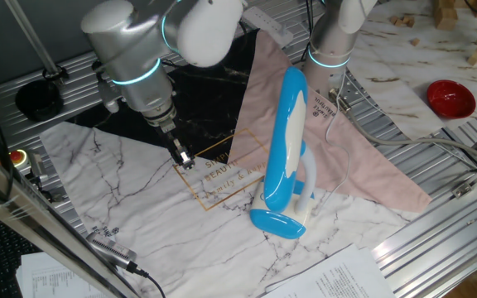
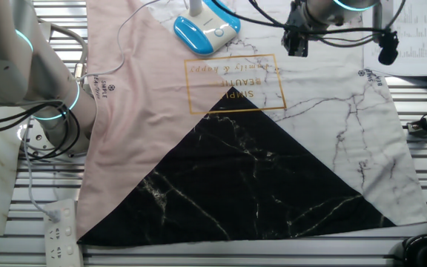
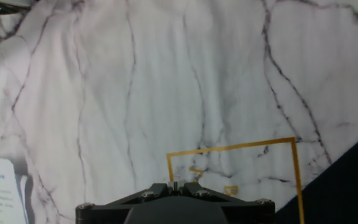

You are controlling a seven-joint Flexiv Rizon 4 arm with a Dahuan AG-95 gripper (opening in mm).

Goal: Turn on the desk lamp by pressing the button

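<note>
Glossy blue-and-white plastic folding desk lamp (image 1: 286, 157) upright on marble-print cloth (image 1: 164, 223), oval blue base (image 2: 205, 33) just right of gold-framed lettering (image 1: 222, 174). Black two-finger gripper (image 1: 184, 157) above same gold frame's left corner, apart from lamp. Finger gap: none. Holding nothing visible. Red bowl (image 1: 450, 97) well right of lamp.

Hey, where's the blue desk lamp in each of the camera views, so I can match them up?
One fixed view: the desk lamp stands right of centre, head folded upright.
The other fixed view: only its blue base shows at the top edge, left of centre.
Hand view: not in it.
Shared landmark: the gold printed rectangle on the marble-pattern cloth.
</note>
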